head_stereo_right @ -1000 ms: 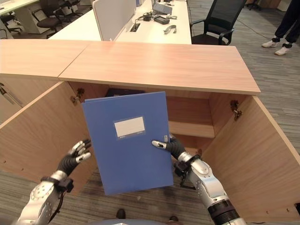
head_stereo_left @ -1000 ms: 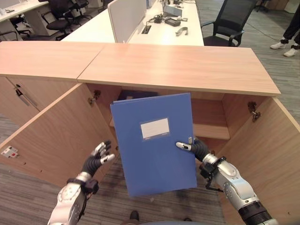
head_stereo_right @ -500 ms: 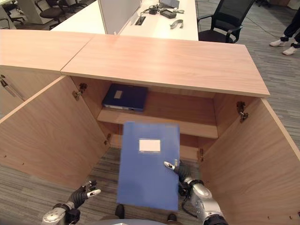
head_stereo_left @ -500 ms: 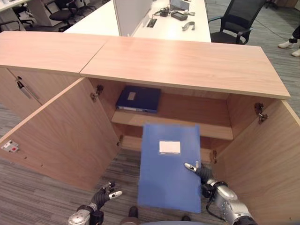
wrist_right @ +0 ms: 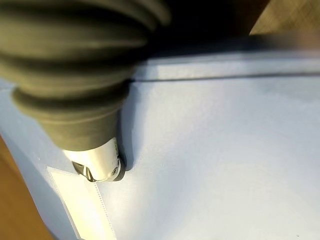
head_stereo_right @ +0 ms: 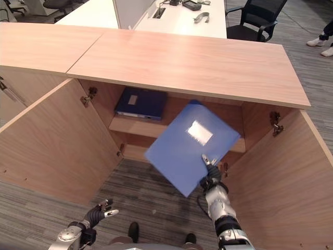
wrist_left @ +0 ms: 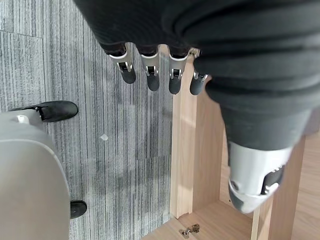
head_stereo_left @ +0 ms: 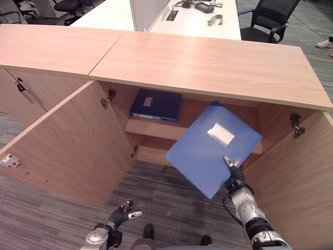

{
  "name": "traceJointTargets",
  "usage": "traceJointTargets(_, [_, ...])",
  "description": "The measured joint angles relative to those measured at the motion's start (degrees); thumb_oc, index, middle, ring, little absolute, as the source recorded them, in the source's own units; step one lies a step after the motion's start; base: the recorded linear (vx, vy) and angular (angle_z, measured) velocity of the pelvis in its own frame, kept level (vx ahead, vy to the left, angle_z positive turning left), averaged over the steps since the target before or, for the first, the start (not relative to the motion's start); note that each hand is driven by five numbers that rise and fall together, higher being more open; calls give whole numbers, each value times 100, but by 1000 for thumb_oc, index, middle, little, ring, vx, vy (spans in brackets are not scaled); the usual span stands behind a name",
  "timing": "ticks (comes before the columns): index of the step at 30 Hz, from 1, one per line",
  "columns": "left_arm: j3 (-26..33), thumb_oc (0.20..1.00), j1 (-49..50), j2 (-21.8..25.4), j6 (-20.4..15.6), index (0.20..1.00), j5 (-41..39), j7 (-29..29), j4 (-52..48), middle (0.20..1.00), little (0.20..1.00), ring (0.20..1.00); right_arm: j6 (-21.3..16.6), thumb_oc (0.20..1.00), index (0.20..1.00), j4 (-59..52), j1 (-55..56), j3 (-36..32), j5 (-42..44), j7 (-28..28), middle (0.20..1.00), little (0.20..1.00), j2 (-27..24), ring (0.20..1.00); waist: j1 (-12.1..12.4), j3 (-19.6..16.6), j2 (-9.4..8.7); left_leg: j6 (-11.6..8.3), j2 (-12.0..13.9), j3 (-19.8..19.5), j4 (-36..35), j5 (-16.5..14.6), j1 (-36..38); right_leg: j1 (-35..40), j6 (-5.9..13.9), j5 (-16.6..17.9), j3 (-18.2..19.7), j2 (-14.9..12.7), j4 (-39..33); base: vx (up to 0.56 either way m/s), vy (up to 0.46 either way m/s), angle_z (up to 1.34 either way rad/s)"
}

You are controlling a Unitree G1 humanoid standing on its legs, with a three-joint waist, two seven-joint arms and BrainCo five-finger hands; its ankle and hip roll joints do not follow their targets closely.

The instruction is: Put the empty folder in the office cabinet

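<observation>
Right hand (head_stereo_left: 235,176) pinches the blue folder (head_stereo_left: 210,148) at its lower edge, thumb on the front face, and I'm holding it tilted before the open cabinet (head_stereo_left: 208,67) so a corner leads toward the shelf (head_stereo_left: 151,128). Left hand (head_stereo_left: 120,214) hangs low over the carpet (head_stereo_left: 62,219), fingers loosely spread. Folder looks thin, flat, smooth plastic with a white label; the cabinet is pale wood laminate, and a darker folder (head_stereo_left: 156,104) lies on the shelf.

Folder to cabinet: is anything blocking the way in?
Nothing visible does. Both doors stand open, and the right hand holds the blue folder tilted in front of the shelf. A dark folder lies on the shelf's left part; the right part is bare. The left hand hangs low, open.
</observation>
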Motion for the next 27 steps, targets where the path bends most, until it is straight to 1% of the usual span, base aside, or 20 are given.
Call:
traceJointTargets(2, [-10, 1000, -56, 23, -5, 1000, 3, -1, 110, 1000, 1000, 1000, -116, 200, 200, 293, -407, -187, 385, -149, 200, 200, -29, 200, 57, 71, 24, 124, -44, 103, 33, -85, -7, -292, 30, -60, 144, -120, 479, -2, 136, -28])
traceJointTargets(4, [-193, 1000, -185, 36, 2, 1000, 10, -8, 258, 1000, 1000, 1000, -166, 200, 200, 453, -701, -279, 498, -252, 200, 200, -132, 200, 64, 305, 251, 201, 27, 173, 89, -109, 31, -806, 43, -66, 252, -144, 1539, 33, 56, -20])
traceJointTargets(5, [-218, 1000, -222, 46, 1, 1000, 28, -11, 257, 1000, 1000, 1000, -177, 200, 200, 453, -774, -327, 586, -293, 200, 200, -173, 200, 63, 385, 308, 265, 34, 188, 156, -144, 32, -1092, 91, -33, 243, -217, 2109, 91, 28, -14])
traceJointTargets(7, [-162, 1000, -251, 64, 0, 1000, 50, 3, 274, 1000, 1000, 1000, -222, 200, 200, 450, -823, -415, 734, -329, 200, 200, -190, 200, 104, 531, 402, 421, 0, 199, 95, -211, 230, -1704, 396, -84, 224, -424, 3177, 227, 7, -16])
traceJointTargets(9, [-147, 1000, -223, 181, 0, 1000, 53, 1, 287, 1000, 1000, 1000, -219, 200, 200, 437, -822, -404, 828, -348, 200, 200, -180, 200, 71, 547, 410, 463, -32, 183, 76, -234, 244, -2038, 490, -208, 51, -548, 2864, 355, -73, 5])
traceJointTargets(10, [-152, 1000, -224, 218, 6, 1000, 53, -3, 321, 1000, 1000, 1000, -218, 200, 200, 431, -828, -415, 838, -346, 200, 200, -183, 200, 48, 544, 404, 467, -39, 142, 71, -237, 236, -2026, 529, -212, -79, -540, 2301, 162, -70, 14])
traceJointTargets(12, [-151, 1000, -215, 243, 18, 1000, 52, -9, 456, 1000, 1000, 1000, -220, 200, 200, 456, -831, -455, 998, -349, 200, 200, -187, 200, -19, 527, 356, 450, -99, 30, 37, -267, 297, -1935, 562, -175, -405, -506, 763, 208, -114, 37])
traceJointTargets(14, [-149, 1000, -218, 241, 13, 1000, 46, -11, 452, 1000, 1000, 1000, -219, 200, 200, 642, -817, -593, 1052, -366, 200, 200, -195, 200, -93, 479, 294, 333, -141, -122, 36, -422, 483, -1784, 525, -148, -449, -489, 504, 297, -183, 54])
traceJointTargets(15, [-154, 1000, -217, 237, 13, 1000, 49, -8, 459, 1000, 1000, 1000, -220, 200, 200, 668, -809, -628, 1057, -384, 200, 200, -243, 200, -125, 460, 275, 246, -133, -230, -16, -490, 519, -1625, 422, -3, -337, -445, 450, 242, -138, 67])
traceJointTargets(16, [-181, 1000, -231, 158, 14, 1000, 50, -12, 471, 1000, 1000, 1000, -224, 200, 200, 668, -762, -668, 1103, -388, 200, 200, -360, 200, -154, 421, 399, 192, 18, -390, -21, -595, 533, -1535, 368, 258, -226, -256, 447, 273, -197, 84])
traceJointTargets(17, [-204, 1000, -221, 75, 11, 1000, 52, -25, 456, 1000, 1000, 1000, -235, 200, 200, 670, -701, -744, 1190, -404, 200, 200, -456, 200, -204, 353, 515, 244, 180, -473, -15, -699, 574, -1470, 346, 260, -227, -87, 458, 209, -168, 80])
traceJointTargets(18, [-210, 1000, -195, 3, 7, 1000, 54, -41, 429, 1000, 1000, 1000, -236, 200, 200, 671, -656, -799, 1274, -418, 200, 200, -526, 200, -229, 316, 576, 235, 277, -458, 21, -694, 667, -1336, 283, 306, -230, 45, 415, 189, -211, 53])
traceJointTargets(19, [-209, 1000, -112, -64, 3, 1000, 55, -61, 424, 1000, 1000, 1000, -258, 200, 200, 669, -623, -819, 1284, -427, 200, 200, -565, 200, -228, 273, 639, 199, 336, -427, 83, -610, 782, -1227, 164, 352, -252, 149, 394, 139, -177, 44])
traceJointTargets(20, [-204, 1000, 16, -153, 1, 1000, 56, -58, 441, 1000, 1000, 1000, -355, 200, 200, 651, -571, -819, 1288, -421, 200, 200, -684, 200, -329, 168, 752, 154, 462, -223, 137, -573, 906, -1028, -172, 425, -336, 328, 319, 159, -227, 34])
traceJointTargets(21, [-204, 1000, 48, -211, 1, 1000, 77, -60, 436, 1000, 1000, 1000, -389, 200, 200, 651, -567, -820, 1287, -419, 200, 200, -801, 200, -341, 121, 818, 143, 550, -141, 154, -562, 930, -979, -319, 375, -387, 427, 310, 189, -297, 25])
traceJointTargets(22, [-205, 1000, 39, -220, 4, 1000, 98, -56, 442, 1000, 1000, 1000, -355, 200, 200, 640, -564, -797, 1323, -402, 200, 200, -873, 200, -295, 97, 854, 53, 635, -148, 327, -511, 871, -884, -366, 370, -410, 540, 216, 153, -310, 12])
traceJointTargets(24, [-138, 1000, -3, -192, 5, 1000, 97, -39, 440, 1000, 1000, 1000, -390, 200, 200, 623, -446, -809, 1331, -404, 200, 200, -800, 200, -269, 66, 758, -98, 632, -160, 1048, -489, 563, -621, -461, 364, -513, 554, -24, 123, -298, 22])
traceJointTargets(25, [-93, 1000, 10, -191, 8, 1000, 97, 2, 516, 1000, 1000, 1000, -391, 200, 200, 618, -321, -788, 1380, -401, 200, 200, -724, 200, -232, 11, 729, -436, 634, -247, 1651, -323, 399, -396, -688, 194, -566, 625, -25, 73, -205, 18])
traceJointTargets(26, [-90, 1000, -63, -196, 7, 1000, 96, 17, 549, 1000, 1000, 1000, -384, 200, 200, 621, -285, -788, 1380, -400, 200, 200, -721, 200, -164, 38, 659, -509, 638, -319, 2148, -351, 200, -353, -792, 240, -555, 600, -22, 92, -183, -3])
traceJointTargets(27, [-77, 1000, -60, -225, 13, 1000, 99, 70, 667, 1000, 1000, 1000, -347, 200, 200, 607, -249, -745, 1364, -380, 200, 200, -712, 200, -58, 35, 656, -709, 615, -575, 2964, -190, -202, -264, -952, 96, -532, 636, 32, 52, -58, -17])
